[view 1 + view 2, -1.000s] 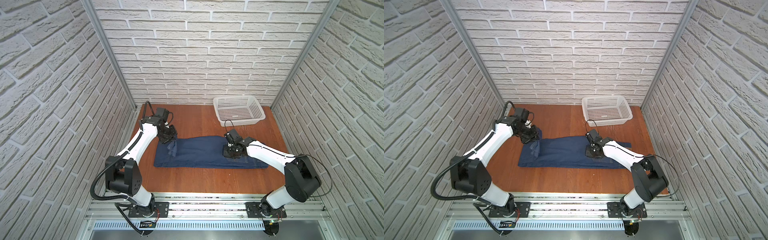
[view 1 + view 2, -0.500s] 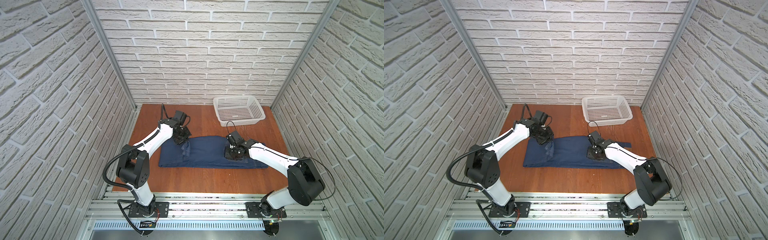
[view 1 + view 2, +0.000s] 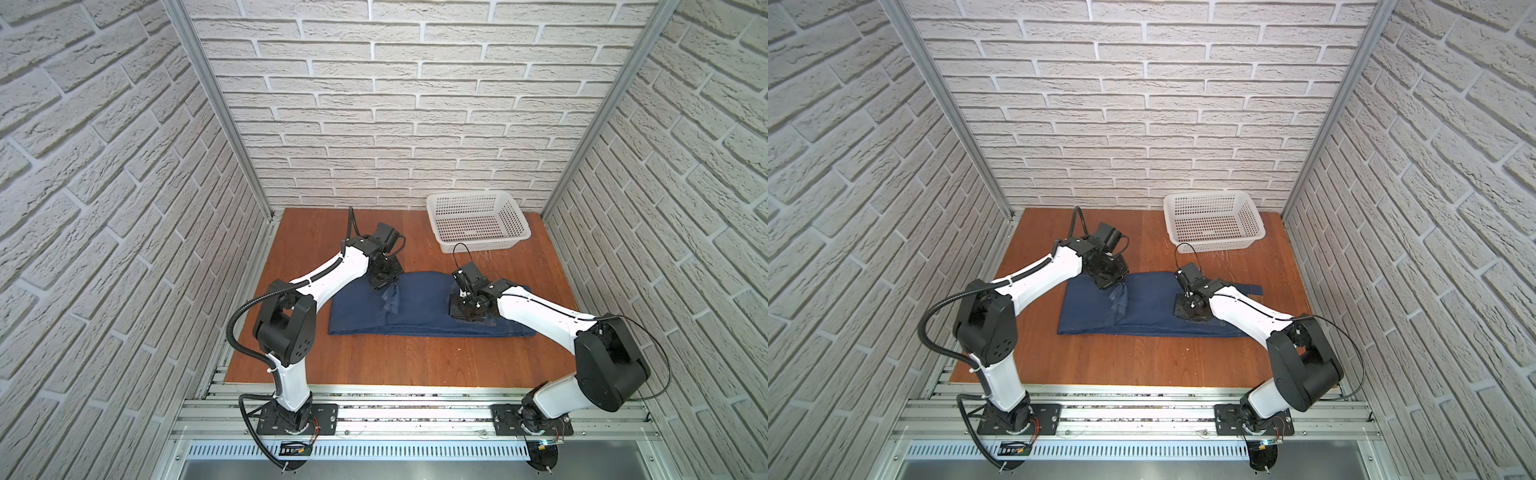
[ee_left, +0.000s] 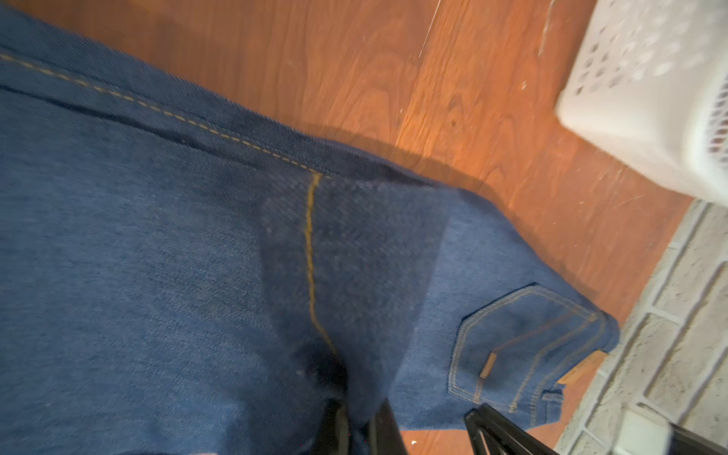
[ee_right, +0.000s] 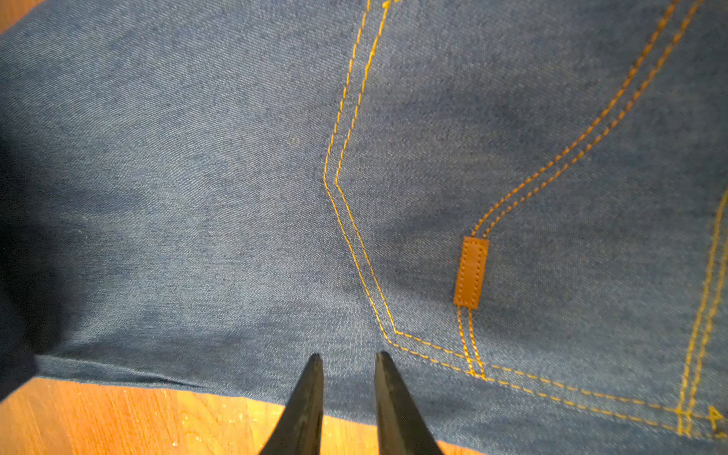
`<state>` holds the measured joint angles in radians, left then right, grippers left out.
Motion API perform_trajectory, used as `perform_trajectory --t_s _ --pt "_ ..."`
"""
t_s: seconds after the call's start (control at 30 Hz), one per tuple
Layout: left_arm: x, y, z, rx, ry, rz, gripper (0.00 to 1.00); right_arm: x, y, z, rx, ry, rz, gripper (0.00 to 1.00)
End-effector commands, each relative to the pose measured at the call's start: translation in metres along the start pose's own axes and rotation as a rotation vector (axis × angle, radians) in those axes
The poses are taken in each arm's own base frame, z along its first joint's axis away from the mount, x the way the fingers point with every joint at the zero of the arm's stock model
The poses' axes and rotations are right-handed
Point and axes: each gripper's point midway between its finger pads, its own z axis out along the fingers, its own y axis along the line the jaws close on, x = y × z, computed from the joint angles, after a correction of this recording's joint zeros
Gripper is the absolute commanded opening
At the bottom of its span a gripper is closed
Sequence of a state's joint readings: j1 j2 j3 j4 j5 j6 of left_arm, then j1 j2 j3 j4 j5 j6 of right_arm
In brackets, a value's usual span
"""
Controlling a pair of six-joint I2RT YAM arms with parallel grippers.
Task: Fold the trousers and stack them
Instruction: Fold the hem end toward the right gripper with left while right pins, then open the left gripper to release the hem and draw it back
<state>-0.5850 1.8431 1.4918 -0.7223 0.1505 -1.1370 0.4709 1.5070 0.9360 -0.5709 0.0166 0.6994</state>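
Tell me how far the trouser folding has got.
Done: the trousers lie in one long strip, legs apparently doubled together. In hand: the left gripper holds a leg end lifted over the strip; the right gripper hovers over the pocket area, jaws apart. Left: finishing the fold and stacking.

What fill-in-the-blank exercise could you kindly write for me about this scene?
The left pincer pinches up a fold of the trousers, while the right pincer hovers above them beside a stitched ___.
The white basket is ___.
It stands at the back, nearer the ___ pincer.
Missing words: pocket; empty; right.
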Motion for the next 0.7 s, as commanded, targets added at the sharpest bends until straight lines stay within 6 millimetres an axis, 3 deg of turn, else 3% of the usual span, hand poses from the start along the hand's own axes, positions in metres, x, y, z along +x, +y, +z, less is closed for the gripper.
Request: perform_trajectory --t_s 0.0,0.2,0.3,0.4,0.57,0.67 --pt "-0.003 -0.008 0.011 0.01 -0.007 -0.008 0.0 -0.002 0.001 -0.002 -0.014 -0.012 0.005 0.26" --pt "-0.001 -0.01 0.015 -0.003 0.011 0.003 0.03 -0.002 0.0 -0.002 -0.008 -0.011 0.002 0.26" --pt "-0.003 -0.014 0.012 -0.011 0.001 0.022 0.28 -0.004 0.001 -0.003 -0.009 -0.014 0.001 0.26" --pt "-0.004 -0.027 0.005 0.02 -0.003 0.058 0.45 -0.005 0.002 -0.003 -0.008 -0.015 0.002 0.26" --pt "-0.009 -0.065 -0.025 0.139 -0.051 0.156 0.62 -0.01 0.005 -0.009 -0.011 -0.028 -0.005 0.26" --pt "-0.018 -0.064 -0.053 0.14 -0.121 0.201 0.66 -0.015 0.009 -0.015 -0.023 -0.045 -0.02 0.27"
